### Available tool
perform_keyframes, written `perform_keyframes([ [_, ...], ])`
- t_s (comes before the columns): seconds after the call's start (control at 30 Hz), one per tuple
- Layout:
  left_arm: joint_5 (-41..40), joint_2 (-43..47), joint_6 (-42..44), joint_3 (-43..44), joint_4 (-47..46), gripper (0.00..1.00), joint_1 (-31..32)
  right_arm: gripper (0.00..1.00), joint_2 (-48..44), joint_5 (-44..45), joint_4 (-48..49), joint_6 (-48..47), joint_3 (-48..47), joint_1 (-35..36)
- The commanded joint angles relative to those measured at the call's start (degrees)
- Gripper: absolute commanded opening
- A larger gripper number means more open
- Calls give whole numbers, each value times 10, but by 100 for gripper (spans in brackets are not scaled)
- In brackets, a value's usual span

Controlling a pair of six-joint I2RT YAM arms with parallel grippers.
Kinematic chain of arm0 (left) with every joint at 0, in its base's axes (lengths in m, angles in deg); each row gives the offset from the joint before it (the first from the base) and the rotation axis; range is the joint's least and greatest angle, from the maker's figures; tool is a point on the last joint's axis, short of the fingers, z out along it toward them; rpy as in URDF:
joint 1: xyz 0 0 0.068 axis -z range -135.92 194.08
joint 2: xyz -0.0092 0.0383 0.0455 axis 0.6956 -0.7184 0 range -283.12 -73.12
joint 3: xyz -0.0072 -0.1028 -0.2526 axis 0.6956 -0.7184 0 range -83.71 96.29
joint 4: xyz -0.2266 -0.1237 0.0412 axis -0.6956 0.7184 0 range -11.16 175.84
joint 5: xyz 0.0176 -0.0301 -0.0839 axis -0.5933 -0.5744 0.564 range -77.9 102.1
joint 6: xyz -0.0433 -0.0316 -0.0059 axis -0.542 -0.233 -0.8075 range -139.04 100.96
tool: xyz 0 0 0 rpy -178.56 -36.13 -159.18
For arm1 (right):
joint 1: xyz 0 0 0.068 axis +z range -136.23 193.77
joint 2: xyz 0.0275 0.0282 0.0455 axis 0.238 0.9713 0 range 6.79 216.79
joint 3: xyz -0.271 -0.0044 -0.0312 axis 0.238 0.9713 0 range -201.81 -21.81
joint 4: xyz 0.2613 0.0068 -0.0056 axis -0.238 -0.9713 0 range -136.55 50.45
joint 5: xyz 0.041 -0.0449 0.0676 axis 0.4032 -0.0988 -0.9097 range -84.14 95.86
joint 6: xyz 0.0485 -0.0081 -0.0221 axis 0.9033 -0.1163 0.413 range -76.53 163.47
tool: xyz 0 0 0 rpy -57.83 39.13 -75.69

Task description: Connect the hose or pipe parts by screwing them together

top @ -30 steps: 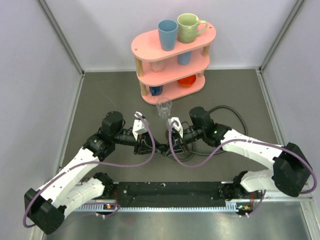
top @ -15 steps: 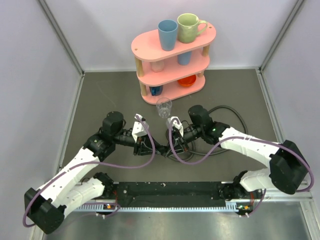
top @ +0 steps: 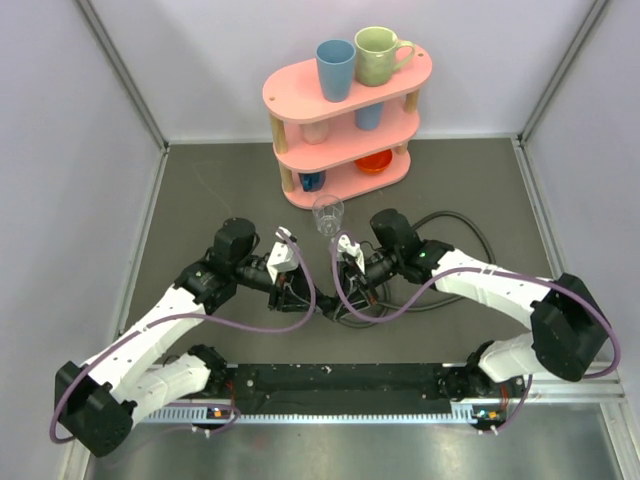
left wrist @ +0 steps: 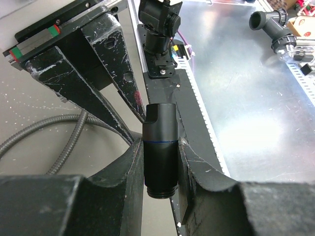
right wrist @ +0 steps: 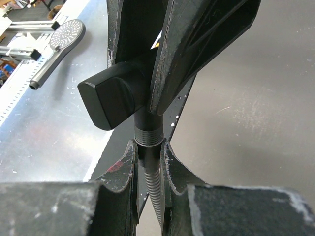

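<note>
Both grippers meet at mid-table. My left gripper is shut on a black cylindrical fitting whose threaded end points back toward the camera. My right gripper is shut on the collar of the ribbed hose, just behind its threaded end. That threaded end touches the black fitting held between the left gripper's fingers; how far it is engaged I cannot tell. The rest of the dark hose loops on the mat behind the right arm.
A pink three-tier shelf with cups stands at the back. A clear glass sits just behind the grippers. A black rail runs along the near edge. Grey walls close both sides. A shower head lies on the metal bench.
Both wrists have crept slightly toward the back, and the right forearm has swung left. Both grippers stay shut at the joint.
</note>
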Motion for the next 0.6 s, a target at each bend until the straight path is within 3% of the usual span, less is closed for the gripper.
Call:
perform_keyframes([
  [0.0, 16, -10, 40, 0, 32, 0, 14, 0, -13, -58, 108, -16, -75, -5],
  [0.2, -9, -18, 41, 3, 35, 0, 14, 0, -21, -22, 104, -12, -68, -6],
  [0.3, -40, -19, 29, 6, 34, 0, 13, 11, -34, -1, 107, -12, -50, -5],
  [0.57, -97, -20, 11, 14, 44, 0, 10, 25, -56, 32, 124, -6, 0, -5],
])
